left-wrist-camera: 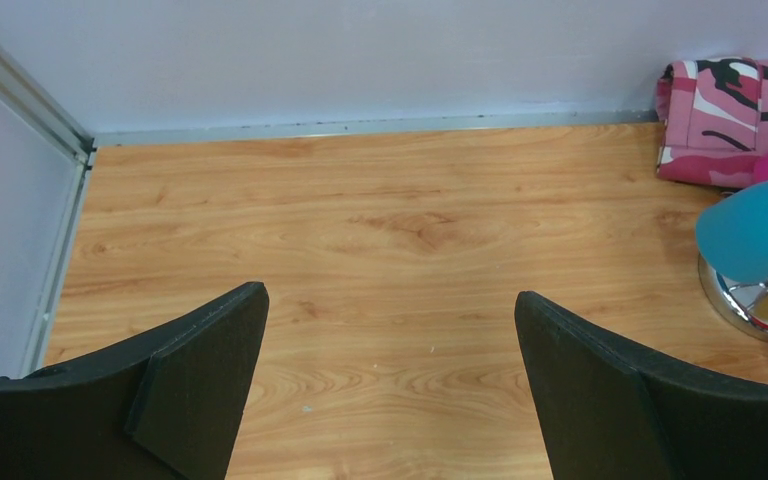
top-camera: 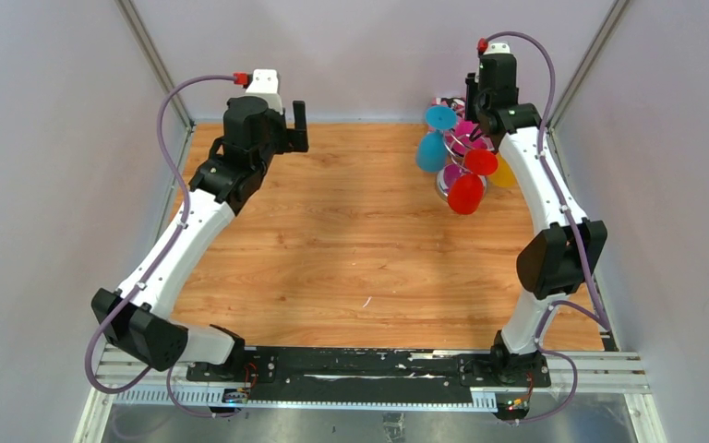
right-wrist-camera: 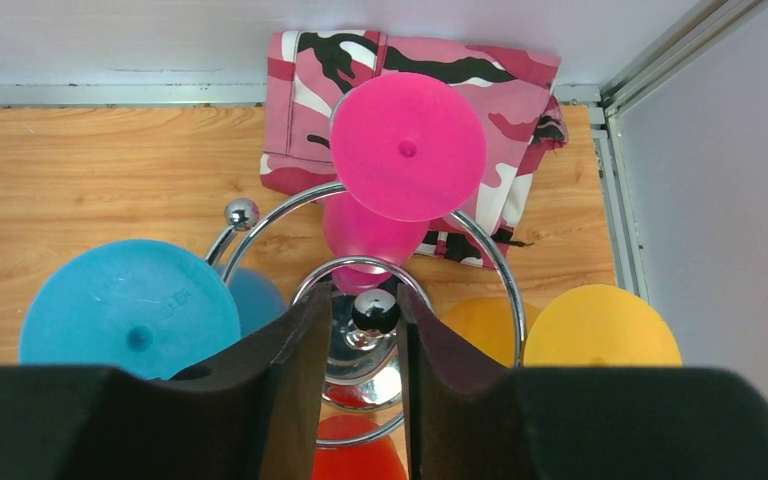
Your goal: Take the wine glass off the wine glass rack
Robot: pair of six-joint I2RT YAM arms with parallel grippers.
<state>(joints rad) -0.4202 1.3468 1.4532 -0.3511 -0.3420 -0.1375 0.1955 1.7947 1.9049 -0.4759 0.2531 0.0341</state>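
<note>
The wine glass rack [top-camera: 453, 152] stands at the back right, a chrome wire stand hung with plastic wine glasses upside down: blue [top-camera: 434, 138], pink [top-camera: 462, 129], red [top-camera: 467, 192] and yellow [top-camera: 504, 173]. My right gripper [top-camera: 474, 103] is above the rack. In the right wrist view its narrow jaws [right-wrist-camera: 364, 295] close around the ball knob [right-wrist-camera: 374, 311] on the central post, with the blue [right-wrist-camera: 125, 305], pink [right-wrist-camera: 407, 145] and yellow [right-wrist-camera: 600, 325] glass feet around it. My left gripper [top-camera: 299, 125] is open and empty at the back left [left-wrist-camera: 390, 300], apart from the rack's mirrored base [left-wrist-camera: 728, 300].
A pink camouflage cloth [right-wrist-camera: 520, 90] lies against the back wall behind the rack, and also shows in the left wrist view [left-wrist-camera: 730, 110]. Metal frame posts and pale walls close in the wooden table [top-camera: 351, 240] on both sides and the back.
</note>
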